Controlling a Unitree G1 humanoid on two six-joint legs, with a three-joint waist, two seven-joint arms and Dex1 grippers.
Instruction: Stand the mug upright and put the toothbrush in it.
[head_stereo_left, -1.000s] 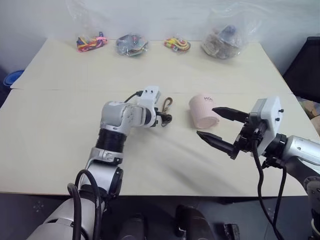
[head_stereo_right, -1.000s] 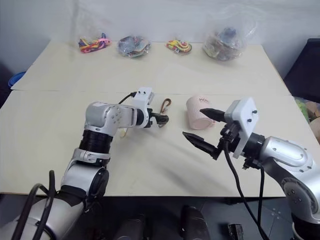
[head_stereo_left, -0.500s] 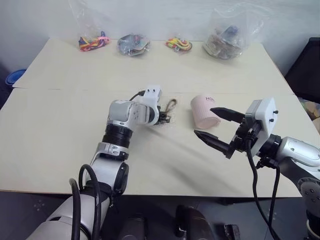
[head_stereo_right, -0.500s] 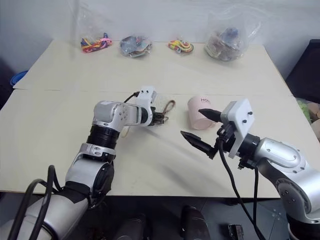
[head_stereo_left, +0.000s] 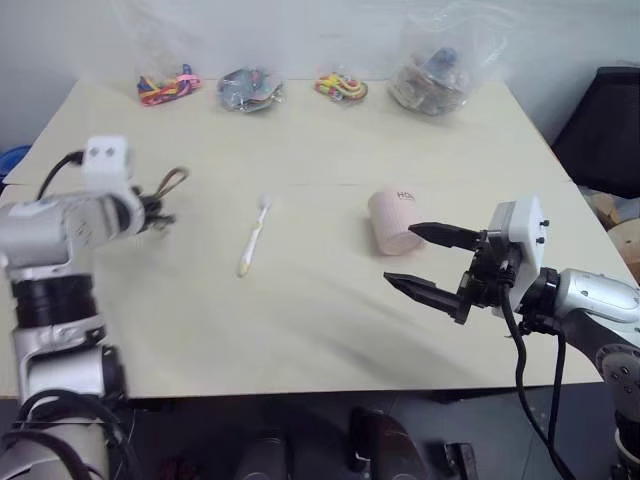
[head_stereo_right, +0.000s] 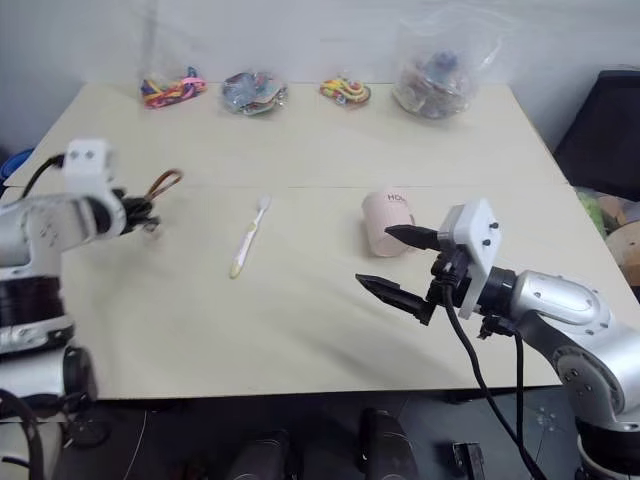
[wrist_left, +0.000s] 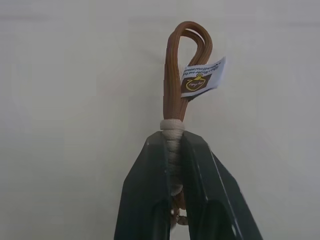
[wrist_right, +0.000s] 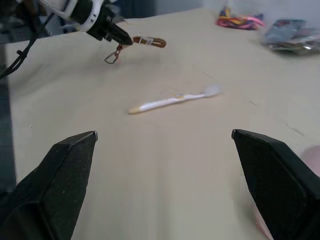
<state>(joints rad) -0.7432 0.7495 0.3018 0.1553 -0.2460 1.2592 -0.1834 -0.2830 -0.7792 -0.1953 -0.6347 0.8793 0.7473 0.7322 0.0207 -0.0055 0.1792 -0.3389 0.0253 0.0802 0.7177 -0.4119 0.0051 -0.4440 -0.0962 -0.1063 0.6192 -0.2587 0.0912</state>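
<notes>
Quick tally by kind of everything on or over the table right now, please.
Mug: 1
Toothbrush: 1
Brown strap, held in the left claw: 1
Plastic bags along the far edge: 4
Total: 7

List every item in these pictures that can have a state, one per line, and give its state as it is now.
mug: lying on its side on the table.
toothbrush: lying flat on the table, outside the mug.
brown clip: clamped in the left gripper, lifted off the table.
left gripper: jaws shut on the clip.
right gripper: jaws open, empty, beside the mug.
four plastic bags: resting along the table's far edge.
</notes>
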